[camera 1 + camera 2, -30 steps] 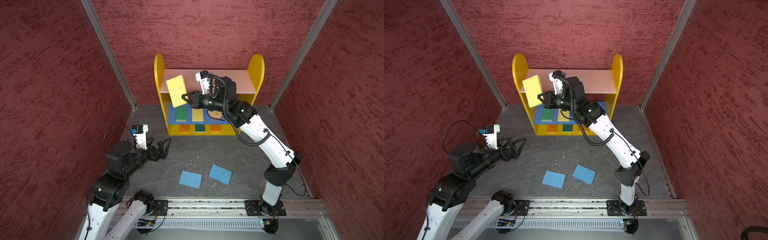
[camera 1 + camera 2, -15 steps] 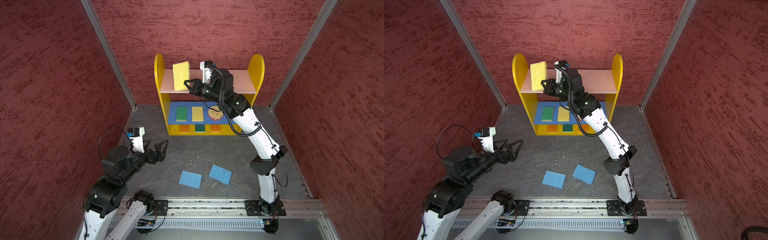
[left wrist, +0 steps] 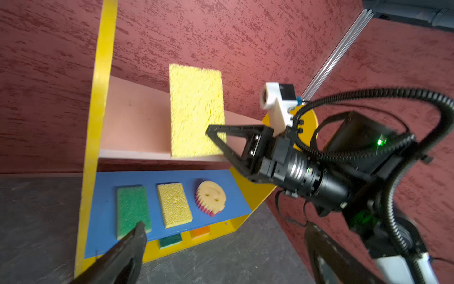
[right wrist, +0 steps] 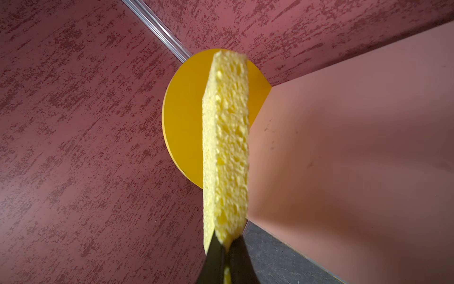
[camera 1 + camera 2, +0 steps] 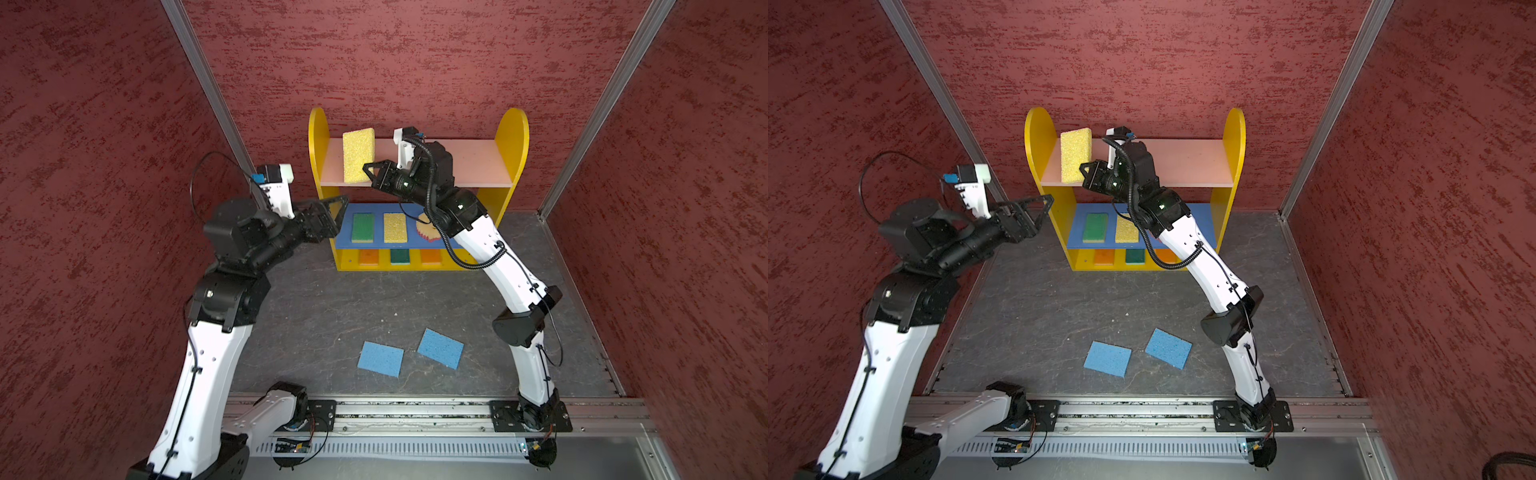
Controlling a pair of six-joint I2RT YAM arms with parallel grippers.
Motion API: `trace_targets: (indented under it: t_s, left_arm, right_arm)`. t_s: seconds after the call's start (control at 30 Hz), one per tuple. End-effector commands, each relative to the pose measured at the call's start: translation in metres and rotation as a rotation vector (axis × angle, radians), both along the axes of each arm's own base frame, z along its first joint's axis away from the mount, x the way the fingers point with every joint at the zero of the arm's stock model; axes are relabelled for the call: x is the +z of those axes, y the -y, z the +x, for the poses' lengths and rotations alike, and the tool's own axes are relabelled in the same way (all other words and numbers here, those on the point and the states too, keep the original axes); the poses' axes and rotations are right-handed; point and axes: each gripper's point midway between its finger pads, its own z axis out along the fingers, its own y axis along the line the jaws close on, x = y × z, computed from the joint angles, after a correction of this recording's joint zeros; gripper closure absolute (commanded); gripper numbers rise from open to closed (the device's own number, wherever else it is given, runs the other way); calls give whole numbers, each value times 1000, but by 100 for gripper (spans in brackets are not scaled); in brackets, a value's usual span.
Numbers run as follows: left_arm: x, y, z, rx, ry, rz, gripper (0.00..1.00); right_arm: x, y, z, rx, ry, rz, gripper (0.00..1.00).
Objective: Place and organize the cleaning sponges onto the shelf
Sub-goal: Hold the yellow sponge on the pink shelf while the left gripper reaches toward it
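Nearest, low in the middle of both top views: left blue sponge point(image 5: 380, 358) and right blue sponge point(image 5: 440, 348), flat on the dark tabletop point(image 5: 316, 316), well apart from the shelf point(image 5: 513, 137), not yet put away

Further up, at the left of the frame: left gripper point(image 5: 338, 214), jaws wide and empty, just beside the shelf's left side panel. Could nudge the light unit if swung inward, and shake the green sponge point(image 5: 363, 227) and its neighbours on the blue middle board point(image 5: 376, 226)

Beyond, at the upper middle: right gripper point(image 5: 366, 169), clamped on a lower corner of the yellow sponge point(image 5: 358, 156), held upright on edge over the left end of the pink top board point(image 5: 457, 162), close to its front lip. Cannot tell whether foam meets board. Risks toppling forward off the lip if let go while standing. Soft foam pinched at one corner may also sag or twist and land crooked. Wants laying flat and further back before opening
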Motion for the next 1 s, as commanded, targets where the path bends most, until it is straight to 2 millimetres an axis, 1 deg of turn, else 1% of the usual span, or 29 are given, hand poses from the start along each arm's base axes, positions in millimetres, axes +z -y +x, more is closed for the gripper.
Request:
trace_targets:
  t_s: [0.0,0.03,0.07,0.13,0.23,0.37,0.53,0.7,0.77,0.87,0.97]
  left_arm:
    - [46,12,17,-175,21,-134,0]
    - [45,14,28,-188,-23,-143,0]
    - [48,15,34,-195,-40,-150,0]
    - [45,19,45,-234,-88,-191,0]
    - [36,17,52,-240,-134,-210,0]
    - [25,13,55,-204,-142,-173,1]
    - [8,2,71,-134,-181,-137,3]
    - [-1,1,86,-130,-203,-146,4]
    - [-1,3,90,-141,-201,-154,6]
    - [-1,13,93,-162,-192,-150,9]
    - [-5,27,96,-171,-187,-111,12]
  right_arm:
    - [24,5,-7,6,55,35,100]
    - [25,7,-7,0,57,30,100]
    - [26,10,-7,-7,56,28,100]
    - [28,12,-9,-7,60,22,100]
    - [29,13,-10,-6,65,16,100]
    - [24,10,-9,8,58,14,100]
    - [16,6,1,35,23,49,100]
    - [9,4,11,43,-5,80,100]
    - [6,1,14,42,-8,83,100]
    - [-2,0,21,28,-15,75,100]
    - [-10,-1,26,12,-22,60,100]
